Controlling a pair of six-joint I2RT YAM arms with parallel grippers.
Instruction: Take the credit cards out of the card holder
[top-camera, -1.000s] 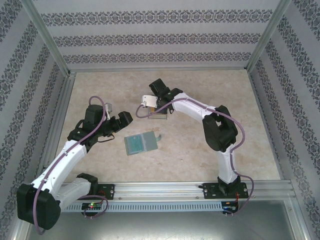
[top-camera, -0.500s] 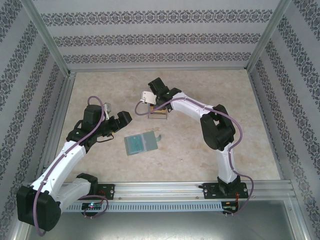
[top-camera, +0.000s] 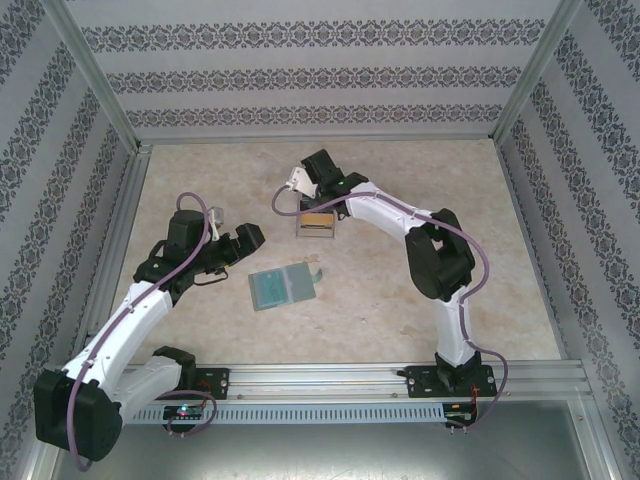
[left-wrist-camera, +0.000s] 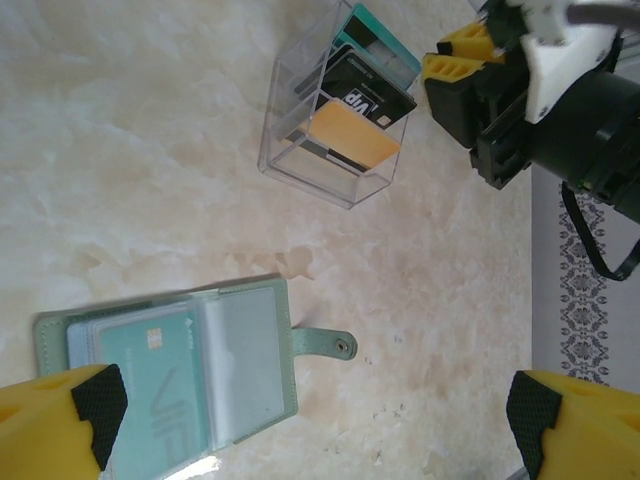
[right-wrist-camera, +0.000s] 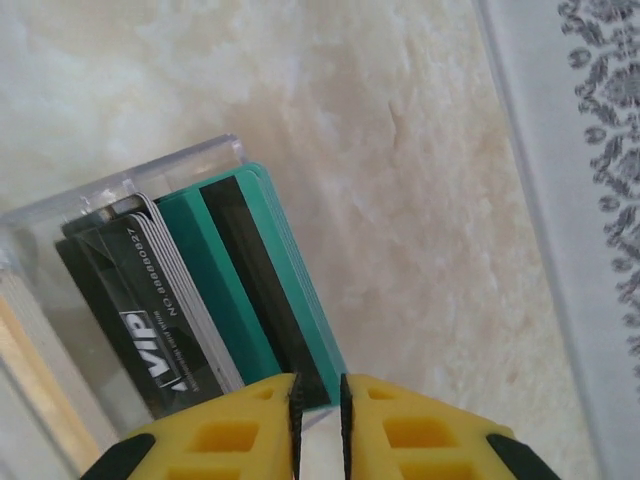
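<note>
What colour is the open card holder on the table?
The card holder is grey-green, paler teal inside; clearest in the left wrist view.

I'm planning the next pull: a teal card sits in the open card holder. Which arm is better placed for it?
Probably left: the left gripper hangs wide open close to the card holder and its teal card. The right gripper is off at the clear stand.

bright, even light, soft faint shadows; top view grainy, wrist views sharper.

The card holder (left-wrist-camera: 240, 345) runs off the bottom edge; the teal card (right-wrist-camera: 232, 290) seemingly ends behind the left hand.
</note>
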